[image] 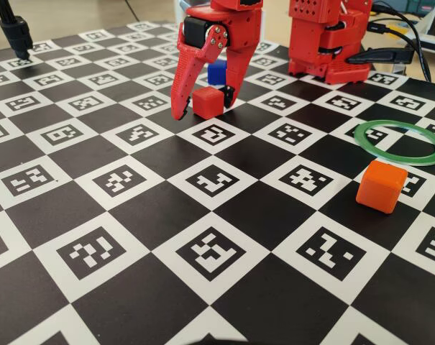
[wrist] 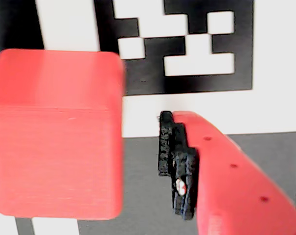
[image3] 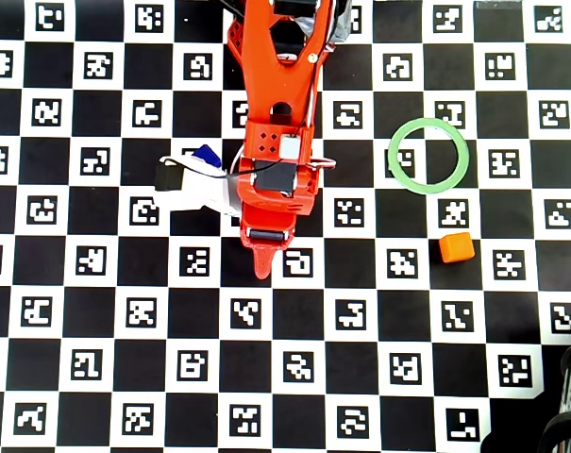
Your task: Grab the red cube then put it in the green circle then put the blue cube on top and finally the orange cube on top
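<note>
While the gripper stands spread wide around the red cube on the checkered marker board, nothing is clasped; the wrist view shows a gap beside one pad. Green circle lies empty, well apart, awaiting delivery.

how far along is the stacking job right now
Nothing is stacked yet: the green circle is empty. In hand is the first step: the pincer is open and lowered around the red cube, which sits on the board between the fingers, with a gap showing in the wrist view. Still left: moving red into the ring, then the blue cube, then the orange cube.
</note>
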Tool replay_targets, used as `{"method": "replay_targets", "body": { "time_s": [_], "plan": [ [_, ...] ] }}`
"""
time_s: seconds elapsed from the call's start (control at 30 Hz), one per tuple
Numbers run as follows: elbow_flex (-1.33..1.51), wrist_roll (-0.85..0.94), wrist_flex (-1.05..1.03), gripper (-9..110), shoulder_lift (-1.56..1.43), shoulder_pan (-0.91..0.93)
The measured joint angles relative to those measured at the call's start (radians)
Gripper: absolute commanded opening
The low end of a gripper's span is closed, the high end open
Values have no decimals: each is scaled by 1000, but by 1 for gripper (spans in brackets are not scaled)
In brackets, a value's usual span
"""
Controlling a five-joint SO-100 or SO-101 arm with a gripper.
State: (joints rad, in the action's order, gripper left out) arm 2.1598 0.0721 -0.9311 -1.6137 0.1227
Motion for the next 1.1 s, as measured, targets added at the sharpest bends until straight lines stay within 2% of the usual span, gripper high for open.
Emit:
{"method": "replay_targets", "body": {
  "time_s": [0.67, 0.7, 0.8, 0.87, 1.1],
  "plan": [
    [-2, 66, 6, 42, 8, 3],
    [-2, 66, 6, 39, 8, 3],
    [-2, 66, 6, 13, 8, 3],
    [-2, 77, 6, 4, 8, 3],
    [-2, 81, 6, -1, 8, 3]
  ]
}}
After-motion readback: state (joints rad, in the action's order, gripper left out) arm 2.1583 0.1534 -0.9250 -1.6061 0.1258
